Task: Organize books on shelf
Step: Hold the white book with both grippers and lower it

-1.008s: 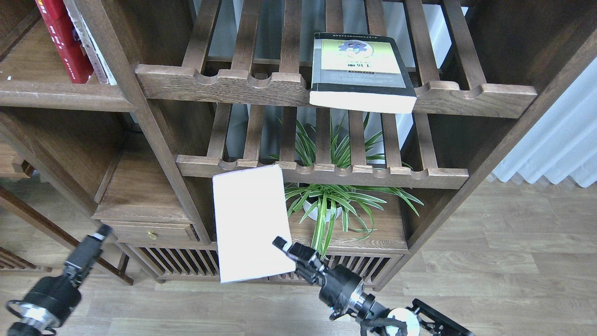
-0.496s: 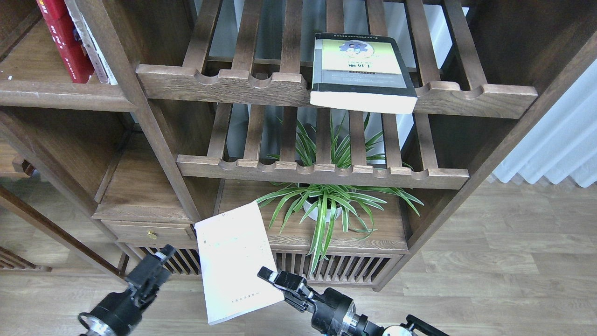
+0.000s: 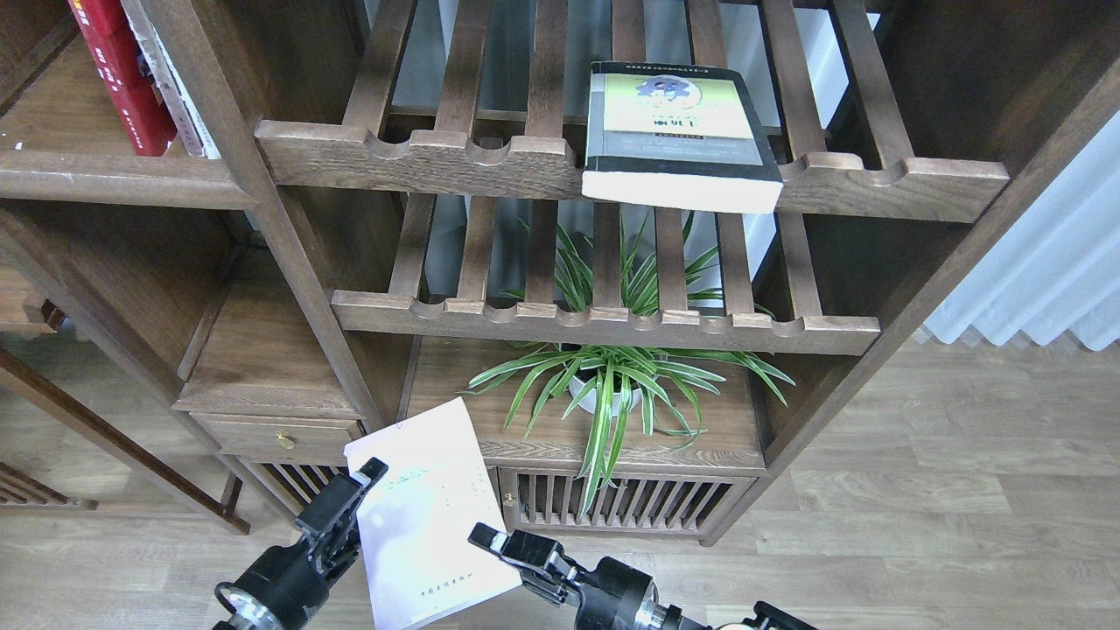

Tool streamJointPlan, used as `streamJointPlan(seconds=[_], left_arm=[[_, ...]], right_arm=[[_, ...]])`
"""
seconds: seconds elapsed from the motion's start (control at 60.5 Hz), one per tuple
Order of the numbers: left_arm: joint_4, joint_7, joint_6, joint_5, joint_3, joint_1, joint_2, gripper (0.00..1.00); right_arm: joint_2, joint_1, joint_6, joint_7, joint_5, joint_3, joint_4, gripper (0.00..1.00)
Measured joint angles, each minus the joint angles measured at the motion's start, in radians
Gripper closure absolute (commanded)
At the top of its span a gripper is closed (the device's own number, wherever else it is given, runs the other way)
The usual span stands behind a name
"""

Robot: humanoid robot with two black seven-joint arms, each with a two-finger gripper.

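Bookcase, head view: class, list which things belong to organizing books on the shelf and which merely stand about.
Job:
- pale book, between both grippers
- black-grey book on slatted rack
- red book on solid shelf

Standing about:
- potted plant
- curtain

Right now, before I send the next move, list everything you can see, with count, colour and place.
Pale book: one, lavender-white, low in front of the bookcase, between both grippers.
Thick book: one, black-grey with a yellow-green panel, lying on the upper slatted rack, overhanging its front rail.
Red books: red spines, count unclear, standing on the flat shelf at upper left, with a pale book beside them.
Potted plant: one, green in a white pot, on the low cabinet top under the lower slatted rack.
Drawer: one, brown with a brass knob, lower left.
Curtain: white, far right.
Left gripper: black, at the pale book's left edge.
Right gripper: black, at the book's right edge.
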Motion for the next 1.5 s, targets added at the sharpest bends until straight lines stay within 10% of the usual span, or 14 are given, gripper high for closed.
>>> streamJointPlan(seconds=[0.198,0.744,1.091,1.504], left_arm=[[0.001,0.000,0.000,0.000,0.000,-0.006,-0.014,0.03],[0.001,0.001,0.001,0.000,0.070,-0.013,-0.008,0.45],[-0.003,0.002,-0.001,-0.001,0.059,-0.013,0.069,0.90],[-0.016,0.005,-0.001,0.000,0.069,-0.012,0.163,0.93]], right_arm=[[0.000,-0.005,0.000,-0.004,0.000,0.000,0.004,0.94],[0.000,-0.018,0.000,-0.012,-0.002,0.002,0.005,0.94],[0.001,-0.017,0.000,-0.014,-0.004,0.007,0.003,0.94],[0.001,-0.001,0.000,-0.009,0.003,0.020,-0.008,0.94]])
